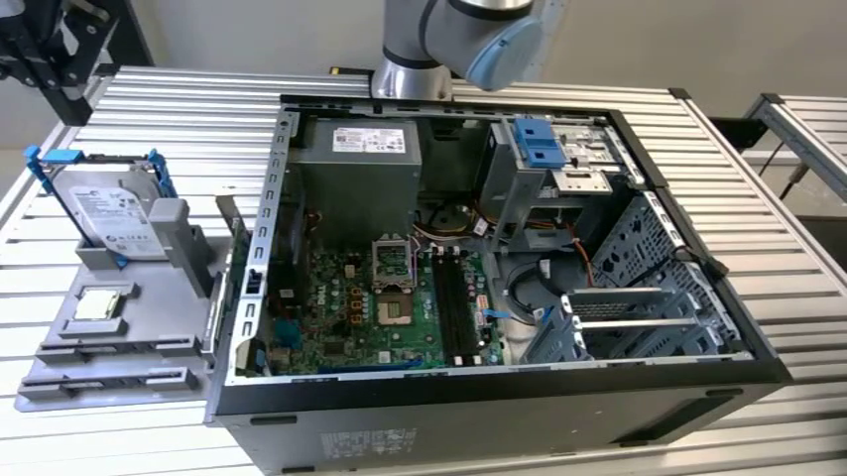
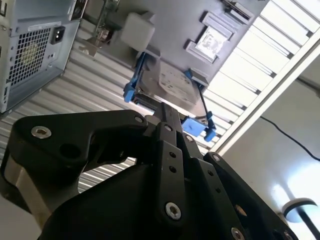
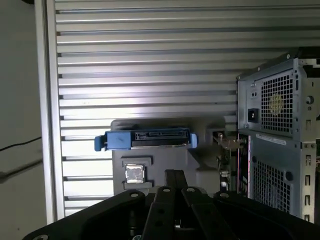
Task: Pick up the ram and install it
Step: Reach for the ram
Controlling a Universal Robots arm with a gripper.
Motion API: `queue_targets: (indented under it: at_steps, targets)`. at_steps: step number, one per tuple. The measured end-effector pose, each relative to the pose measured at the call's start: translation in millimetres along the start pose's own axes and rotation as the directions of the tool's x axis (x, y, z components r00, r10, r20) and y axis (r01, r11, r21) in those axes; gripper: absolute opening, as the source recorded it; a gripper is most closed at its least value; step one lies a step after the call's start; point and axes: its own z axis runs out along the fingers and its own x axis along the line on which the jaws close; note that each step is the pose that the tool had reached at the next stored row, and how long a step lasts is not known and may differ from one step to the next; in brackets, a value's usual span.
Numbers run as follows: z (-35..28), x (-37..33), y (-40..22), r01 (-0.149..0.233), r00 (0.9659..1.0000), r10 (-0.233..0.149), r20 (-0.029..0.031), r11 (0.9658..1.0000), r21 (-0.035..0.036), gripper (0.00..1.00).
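Beside the computer case in the exterior view, the hard drive seems to stand on edge against the grey holder. In the second wrist view the gripper points toward the hard drive, fingers pressed together. In the first wrist view they look closed too, near the processor.

Open computer case stands on slatted table; adjacent grey fixture holds upright hard drive and flat processor chip.
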Motion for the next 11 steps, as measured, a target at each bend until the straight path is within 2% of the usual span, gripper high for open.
queue_targets:
  at_steps: [9,11]
  targets:
    - [-0.7,31.0,-1.2,0.004,1.0,-0.004,-0.0003,1.0,-0.0001,0.0]
    - [-0.7,32.5,-1.0,0.006,1.0,-0.006,-0.0003,1.0,-0.0002,0.0]
